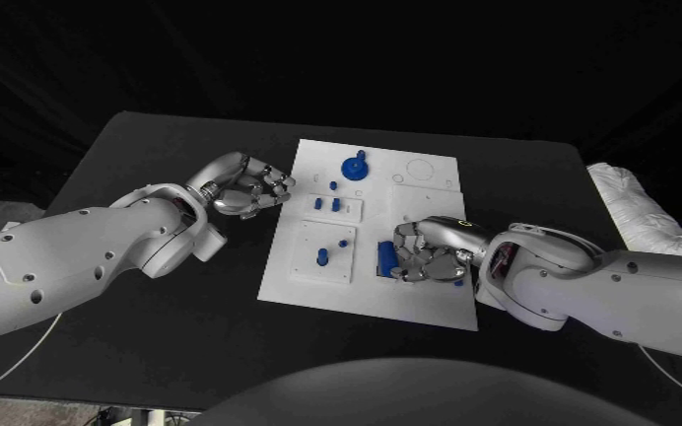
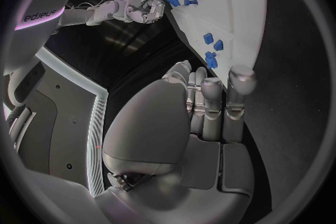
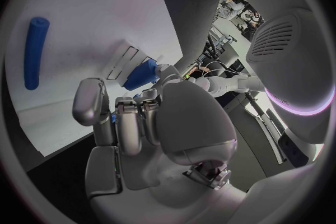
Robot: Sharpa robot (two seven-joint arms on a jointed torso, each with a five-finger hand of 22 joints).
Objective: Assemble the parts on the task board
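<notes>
Head view: the task board (image 1: pixel 427 293) lies mid-frame. My right hand (image 1: pixel 431 250) sits at its lower right, fingers curled beside a blue cylinder (image 1: pixel 385 257); I cannot tell whether it is held. My left hand (image 1: pixel 250 186), curled and empty, hovers off the board's left edge.

Left wrist view: small blue pegs (image 2: pixel 212 46) stand near that edge.

Right wrist view: a blue rod (image 3: pixel 34 52) lies free, upper left. It looks light, stiff and smooth; I'd pinch mid-length. Bare board surrounds it.
</notes>
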